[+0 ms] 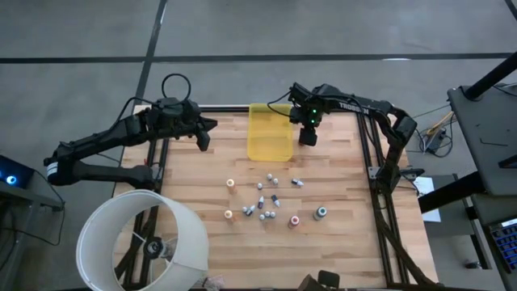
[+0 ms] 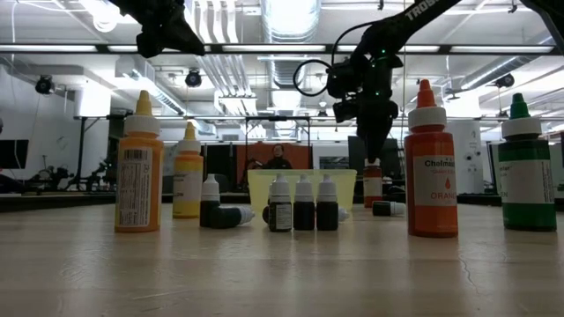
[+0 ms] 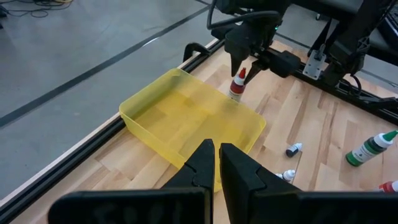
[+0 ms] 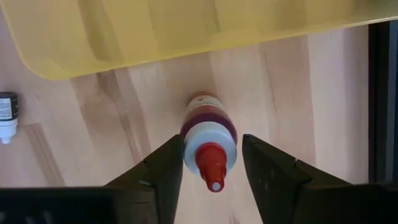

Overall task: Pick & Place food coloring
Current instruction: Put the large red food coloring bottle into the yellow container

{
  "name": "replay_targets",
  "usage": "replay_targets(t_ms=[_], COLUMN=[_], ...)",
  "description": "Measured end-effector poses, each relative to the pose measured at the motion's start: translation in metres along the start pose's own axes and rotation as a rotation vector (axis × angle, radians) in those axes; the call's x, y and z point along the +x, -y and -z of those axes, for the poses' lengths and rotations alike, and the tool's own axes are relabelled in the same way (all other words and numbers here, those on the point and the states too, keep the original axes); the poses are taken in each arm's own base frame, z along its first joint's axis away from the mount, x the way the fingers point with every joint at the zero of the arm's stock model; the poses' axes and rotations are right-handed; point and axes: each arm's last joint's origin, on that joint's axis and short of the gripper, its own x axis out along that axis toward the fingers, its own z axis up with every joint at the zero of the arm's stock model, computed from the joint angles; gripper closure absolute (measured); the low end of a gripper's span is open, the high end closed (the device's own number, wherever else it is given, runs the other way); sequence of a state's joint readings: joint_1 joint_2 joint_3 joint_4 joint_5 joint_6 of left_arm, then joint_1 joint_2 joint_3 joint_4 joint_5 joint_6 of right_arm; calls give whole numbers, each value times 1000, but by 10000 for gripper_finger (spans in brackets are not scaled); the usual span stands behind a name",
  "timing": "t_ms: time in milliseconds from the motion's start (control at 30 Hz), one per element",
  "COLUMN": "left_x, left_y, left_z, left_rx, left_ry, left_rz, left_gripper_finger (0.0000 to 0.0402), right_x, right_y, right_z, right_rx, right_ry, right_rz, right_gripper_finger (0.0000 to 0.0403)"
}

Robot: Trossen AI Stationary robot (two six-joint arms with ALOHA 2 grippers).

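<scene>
Red-capped food coloring bottle (image 4: 209, 140) upright between the right jaws (image 4: 211, 163).

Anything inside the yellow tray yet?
Nothing visible: the left wrist view shows the yellow tray holding no bottles. The red-capped bottle stands upright on the wood beside it, between the right gripper's open fingers. The tray's near inner wall is partly hidden by the left gripper.
</scene>
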State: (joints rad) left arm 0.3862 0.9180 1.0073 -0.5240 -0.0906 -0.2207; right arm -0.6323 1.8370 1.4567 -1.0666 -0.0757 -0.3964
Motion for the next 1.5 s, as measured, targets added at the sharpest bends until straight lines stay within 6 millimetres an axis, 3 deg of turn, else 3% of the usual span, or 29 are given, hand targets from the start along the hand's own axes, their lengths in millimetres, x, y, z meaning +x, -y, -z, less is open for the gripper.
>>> replay_targets(t_ms=[533,933,1200,1500], left_x=[0,0,0,0], left_y=[0,0,0,0], left_z=[0,0,0,0], left_rx=[-1,0,0,0], left_ry=[0,0,0,0], left_rz=[0,0,1,1], left_gripper_finger=[401,401,401,401], right_x=[1,-5,-31,-78], right_y=[-1,-2,-3,-3], right_z=[1,4,-1,-10], right_rx=[-2,47,87,170], right_ry=[-12,-12,31,86], right_rz=[-6,-8,7,19], right_gripper_finger=[291,292,292,293])
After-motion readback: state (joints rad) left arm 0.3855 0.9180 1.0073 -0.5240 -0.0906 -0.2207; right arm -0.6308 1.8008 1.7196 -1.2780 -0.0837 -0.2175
